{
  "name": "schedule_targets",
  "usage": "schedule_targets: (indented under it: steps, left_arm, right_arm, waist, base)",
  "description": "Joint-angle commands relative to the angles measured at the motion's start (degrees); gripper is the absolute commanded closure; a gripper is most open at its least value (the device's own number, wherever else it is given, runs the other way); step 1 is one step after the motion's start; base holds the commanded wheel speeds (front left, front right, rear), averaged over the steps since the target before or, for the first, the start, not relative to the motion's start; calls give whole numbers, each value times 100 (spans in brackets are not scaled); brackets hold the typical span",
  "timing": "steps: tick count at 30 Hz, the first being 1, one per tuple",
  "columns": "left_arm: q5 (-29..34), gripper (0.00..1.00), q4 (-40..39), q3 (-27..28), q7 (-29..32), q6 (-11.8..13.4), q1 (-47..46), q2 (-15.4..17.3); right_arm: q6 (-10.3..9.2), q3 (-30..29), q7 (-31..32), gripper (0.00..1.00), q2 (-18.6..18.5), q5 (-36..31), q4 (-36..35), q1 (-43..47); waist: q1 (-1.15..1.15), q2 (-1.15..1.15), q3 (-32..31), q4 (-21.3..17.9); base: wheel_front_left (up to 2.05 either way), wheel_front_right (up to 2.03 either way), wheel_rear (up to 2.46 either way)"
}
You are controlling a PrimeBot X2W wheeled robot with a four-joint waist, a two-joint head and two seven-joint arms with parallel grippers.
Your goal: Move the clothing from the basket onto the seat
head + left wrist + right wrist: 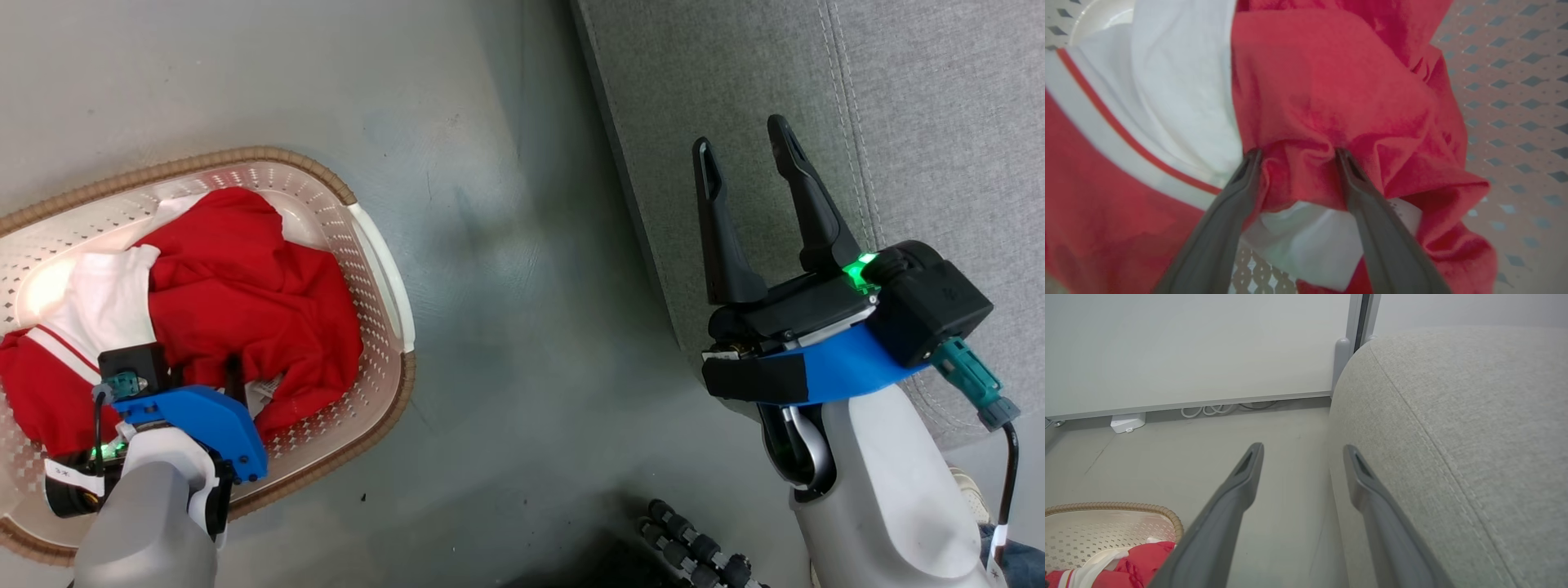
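The clothing (pixel 245 278) lies heaped in the basket (pixel 371 327) on the floor (pixel 506 163). The left pincer (pixel 1298 157) reaches into the heap, fingers spread, with a fold of red cloth bunched between the tips. The right pincer (pixel 741 135) hovers, spread and empty, over the edge of the seat (pixel 939 122).

red and white clothing (pixel 245 286), cream perforated basket (pixel 335 212) with brown rim, grey seat (pixel 735 98).
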Motion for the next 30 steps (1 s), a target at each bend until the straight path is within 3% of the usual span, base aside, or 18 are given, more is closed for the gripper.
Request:
schedule_targets:
  steps: [1,2,3,19,30]
  left_arm:
    - [-35,77,84,-23,47,-2,-79,4]
    - [-35,77,84,-23,47,-2,-79,4]
    - [-55,100,151,-39,79,-5,-100,-11]
    - [-138,100,417,-140,-19,-79,-222,-49]
    - [-236,100,563,-263,-358,-248,-4,-296]
  right_arm:
    - [-4,25,-29,0,-3,60,-27,-15]
    - [-4,25,-29,0,-3,60,-27,-15]
    - [-4,30,-29,0,-3,62,-32,-25]
    - [-4,26,-29,0,-3,-3,39,-56]
    - [-4,-43,-30,0,-3,-278,362,168]
  waist:
    - [-1,0,-7,-1]
    - [-1,0,-7,-1]
    - [-1,0,-16,1]
    - [-1,0,-191,66]
    - [-1,0,-1303,411]
  base:
    - [0,0,0]
    - [0,0,0]
    - [0,0,0]
    - [0,0,0]
    - [0,0,0]
